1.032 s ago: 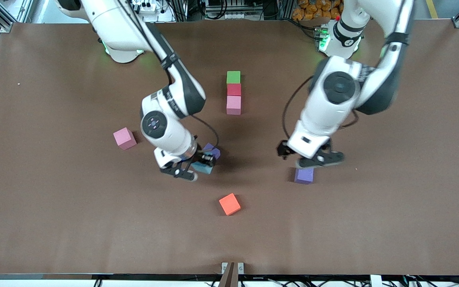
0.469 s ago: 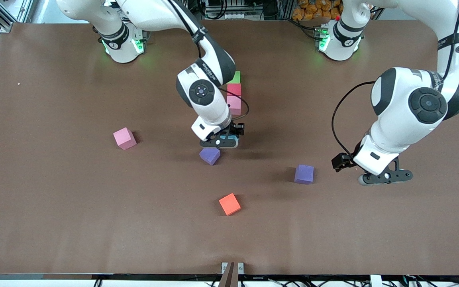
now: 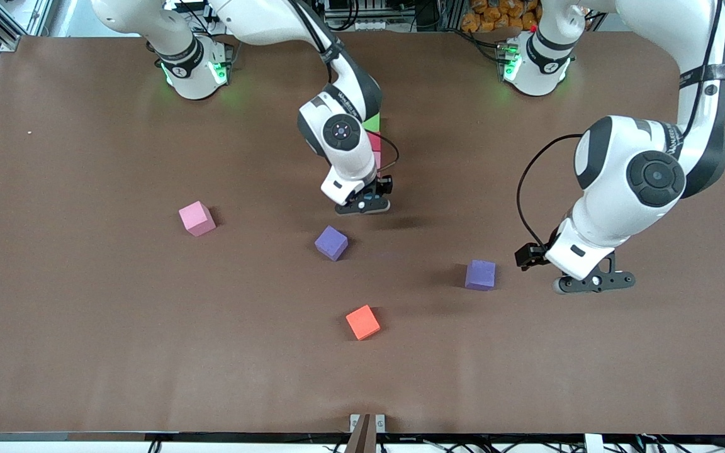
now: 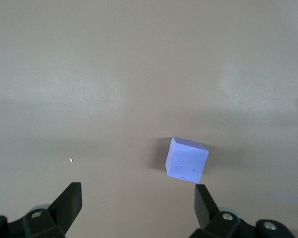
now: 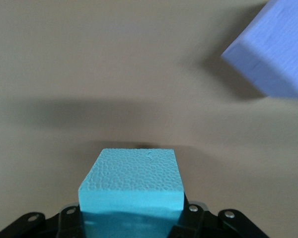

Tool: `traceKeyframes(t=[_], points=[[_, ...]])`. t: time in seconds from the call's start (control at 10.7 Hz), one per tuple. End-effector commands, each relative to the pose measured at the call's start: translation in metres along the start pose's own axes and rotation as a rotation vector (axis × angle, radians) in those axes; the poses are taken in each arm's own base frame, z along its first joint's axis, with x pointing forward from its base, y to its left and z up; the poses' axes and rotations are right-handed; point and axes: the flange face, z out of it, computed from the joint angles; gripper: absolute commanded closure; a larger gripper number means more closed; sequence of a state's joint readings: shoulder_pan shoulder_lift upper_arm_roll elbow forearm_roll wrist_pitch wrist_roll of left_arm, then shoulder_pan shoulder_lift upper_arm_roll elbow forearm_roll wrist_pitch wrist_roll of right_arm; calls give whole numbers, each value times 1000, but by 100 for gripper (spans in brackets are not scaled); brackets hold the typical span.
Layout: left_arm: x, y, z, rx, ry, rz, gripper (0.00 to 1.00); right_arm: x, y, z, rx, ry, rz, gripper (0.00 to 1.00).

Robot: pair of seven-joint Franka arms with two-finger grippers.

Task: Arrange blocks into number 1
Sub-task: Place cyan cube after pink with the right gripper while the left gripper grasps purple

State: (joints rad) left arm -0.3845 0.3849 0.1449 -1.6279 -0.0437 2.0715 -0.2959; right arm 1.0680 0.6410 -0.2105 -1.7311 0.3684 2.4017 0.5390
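Holding a light blue block (image 5: 130, 186) clenched between its fingers, the right gripper (image 3: 365, 202) hangs over the table (image 3: 85, 327) just at the near end of the column I am building: green block (image 3: 372, 123), red block (image 3: 374, 141), with a pink one mostly hidden under the arm. I judge the blue cube is meant to extend that stroke of the 1. The left gripper (image 3: 592, 282) waits with jaws spread and empty, near a purple block (image 3: 481, 275) toward its end of the table. Loose stock remains: a second purple block (image 3: 331, 243), an orange block (image 3: 362, 322) and a pink block (image 3: 196, 218).
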Motion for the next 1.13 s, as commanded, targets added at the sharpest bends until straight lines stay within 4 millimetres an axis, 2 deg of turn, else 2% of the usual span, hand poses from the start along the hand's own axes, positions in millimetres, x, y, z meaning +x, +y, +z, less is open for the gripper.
traceKeyframes(t=[0.0, 0.19, 0.47, 0.66, 0.75, 0.84, 0.94, 1.03], points=[[-3, 11, 24, 25, -36, 41, 0, -15, -3, 2, -8, 6, -19, 39], [-3, 21, 45, 33, -52, 57, 0, -25, -3, 8, -17, -2, -29, 39], [1, 53, 68, 20, -64, 136, 0, -35, -1, 17, -21, 4, -37, 39], [2, 58, 73, 12, -55, 159, 0, -36, -3, 17, -20, 5, -37, 37], [0, 63, 74, 9, -56, 194, 0, -40, -6, 18, -21, 4, -34, 30], [-2, 66, 75, 6, -57, 215, 0, -41, -6, 18, -21, 4, -25, 18], [-6, 74, 83, 7, -70, 235, 0, -41, -7, 18, -21, 4, -26, 0], [-8, 81, 89, 5, -70, 253, 0, -41, -7, 18, -21, 4, -25, 0]])
